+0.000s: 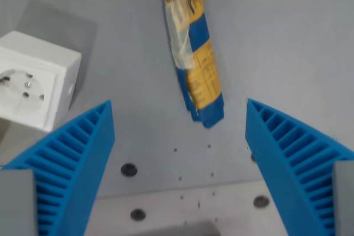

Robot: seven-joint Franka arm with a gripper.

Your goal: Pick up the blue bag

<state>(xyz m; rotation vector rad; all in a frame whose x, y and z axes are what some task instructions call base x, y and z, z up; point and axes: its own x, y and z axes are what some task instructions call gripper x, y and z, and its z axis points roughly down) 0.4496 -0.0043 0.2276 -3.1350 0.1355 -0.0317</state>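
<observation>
Gripper (180, 114) hangs over a grey table (287, 37), its two ribbed blue fingers (77, 153) spread wide apart, nothing between them. Beyond the tips, the blue bag (193, 53) lies flat on the table, long and narrow (blue and yellow print, clear tape patch near the middle), running away from the camera, its near end roughly between the fingertips but not touching either. Further off on the wrist view's left sits a white socket box (36, 81), well apart from the bag.

The tool (180, 136) hangs spread wide above the blue bag (192, 42), apart.
</observation>
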